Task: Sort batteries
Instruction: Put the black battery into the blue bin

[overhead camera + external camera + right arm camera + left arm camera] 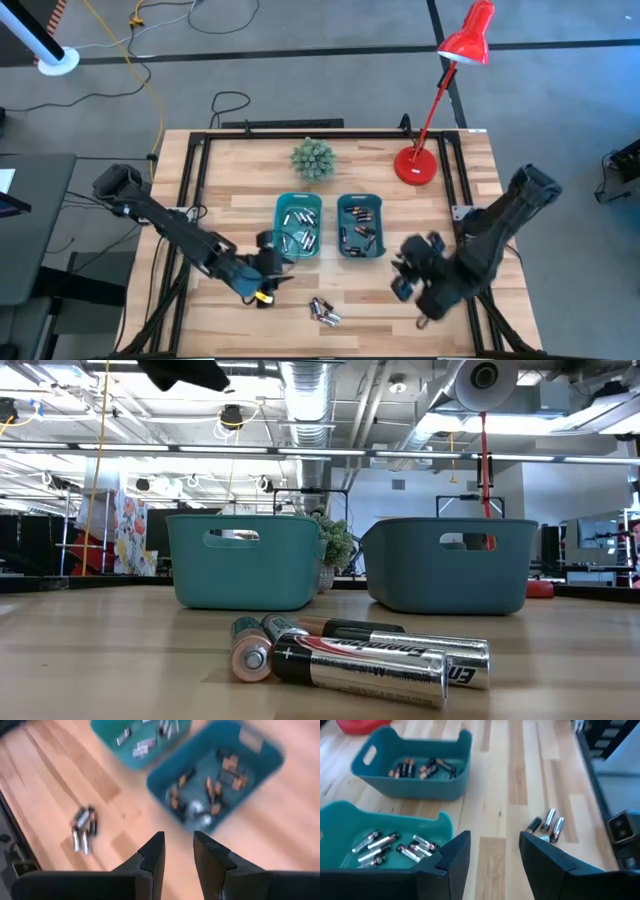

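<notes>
A few loose batteries [323,311] lie on their sides in a small cluster on the wooden table near its near edge; they also show in the low view [350,650]. Two teal bins stand side by side at mid-table. The left bin [297,225] holds silvery cells, the right bin [360,226] dark, copper-ended ones. My left gripper [268,262] hovers open beside the left bin's near corner, its fingers empty [495,845]. My right gripper [408,268] hovers open to the right of the right bin's near corner, also empty [179,845]. The loose batteries lie apart from both [547,825] [82,830].
A red desk lamp [430,130] stands at the far right of the table, with a small green plant [313,158] behind the bins. A black metal frame [190,170] runs along the table's sides. Bare wood lies around the loose batteries.
</notes>
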